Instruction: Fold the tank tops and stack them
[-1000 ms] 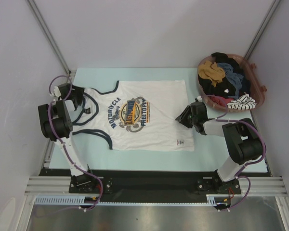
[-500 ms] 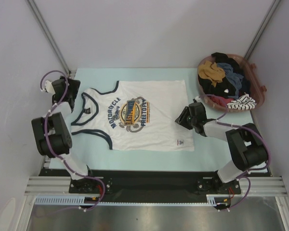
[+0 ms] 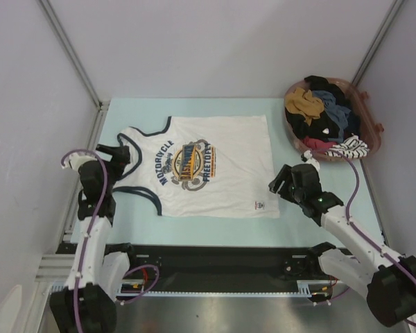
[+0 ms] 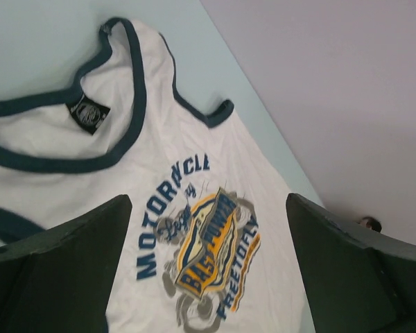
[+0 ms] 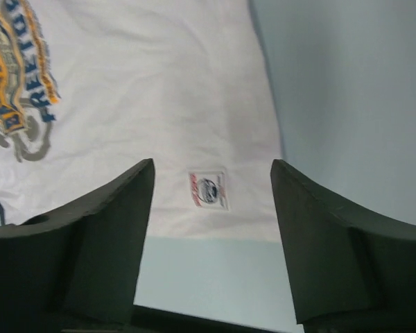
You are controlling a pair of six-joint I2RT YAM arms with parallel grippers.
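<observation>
A white tank top (image 3: 215, 163) with navy trim and a yellow-blue print lies flat on the pale table, straps to the left and hem to the right. My left gripper (image 3: 115, 153) hovers open by the straps, holding nothing. In the left wrist view its jaws (image 4: 208, 208) stand wide above the print on the tank top (image 4: 187, 146). My right gripper (image 3: 280, 182) is open just off the hem's near right corner. In the right wrist view it (image 5: 211, 166) frames the small hem label of the tank top (image 5: 145, 90). A slate grey-blue cloth (image 3: 331, 102) lies in the basket.
A pinkish basket (image 3: 376, 129) at the back right holds a jumble of black, mustard, red and striped clothes. Bare pale table (image 3: 194, 109) runs behind the top. Grey walls close in the sides, and a black rail (image 3: 215, 257) crosses the near edge.
Both grippers opened and let go of the white top. Both arms drew back toward the near edge, the left from the straps and the right from the hem. The top stays flat.
</observation>
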